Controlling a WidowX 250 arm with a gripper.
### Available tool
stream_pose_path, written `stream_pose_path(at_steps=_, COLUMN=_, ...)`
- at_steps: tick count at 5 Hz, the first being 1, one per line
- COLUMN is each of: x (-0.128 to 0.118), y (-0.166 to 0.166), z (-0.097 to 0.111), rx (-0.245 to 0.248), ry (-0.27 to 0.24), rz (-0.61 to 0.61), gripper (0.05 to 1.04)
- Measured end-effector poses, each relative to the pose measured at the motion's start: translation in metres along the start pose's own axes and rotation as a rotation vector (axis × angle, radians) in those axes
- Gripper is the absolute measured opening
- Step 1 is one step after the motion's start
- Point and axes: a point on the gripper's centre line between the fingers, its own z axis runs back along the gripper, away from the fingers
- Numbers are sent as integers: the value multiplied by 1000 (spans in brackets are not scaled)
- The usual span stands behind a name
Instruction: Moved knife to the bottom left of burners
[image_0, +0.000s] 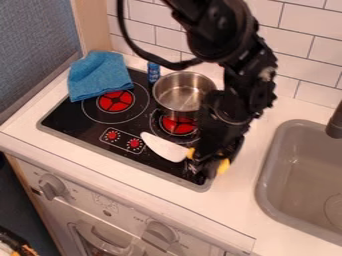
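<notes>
Over the near right of the black rectangular stovetop (70, 117) hangs the black two-finger gripper (206, 165); a blue cloth (100, 75) lies far left, a round steel pot (167, 105) far right. The white-bladed, yellow-handled knife (163, 147) points left — handle apparently clamped in the gripper.

"What kind of place is this?"

"A kitchen setup, marked by a black cooktop (70, 117) toward nine o'clock, a gray sink (294, 155) at four, white wall tiles (307, 25) at one and an oven front (123, 211) with knobs (52, 187) at seven."
</notes>
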Motion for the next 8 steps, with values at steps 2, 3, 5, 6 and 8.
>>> stream_pose_path(at_steps=2, x=27, y=-22, z=48, rx=-118, ry=-45, rz=30, gripper=527)
stream_pose_path(at_steps=3, x=56, y=-16, z=67, rx=-141, ry=-72, rz=101, gripper=527)
stream_pose_path(at_steps=5, x=125, y=10, z=55, rx=-115, ry=-127, rz=180, gripper=527)
stream_pose_path(at_steps=6, x=154, y=21, z=40, rx=-109, ry=-156, rz=167, gripper=527)
stream_pose_path(at_steps=8, x=175, y=63, z=-6, rx=-21, ry=-131, rz=176, gripper=527)
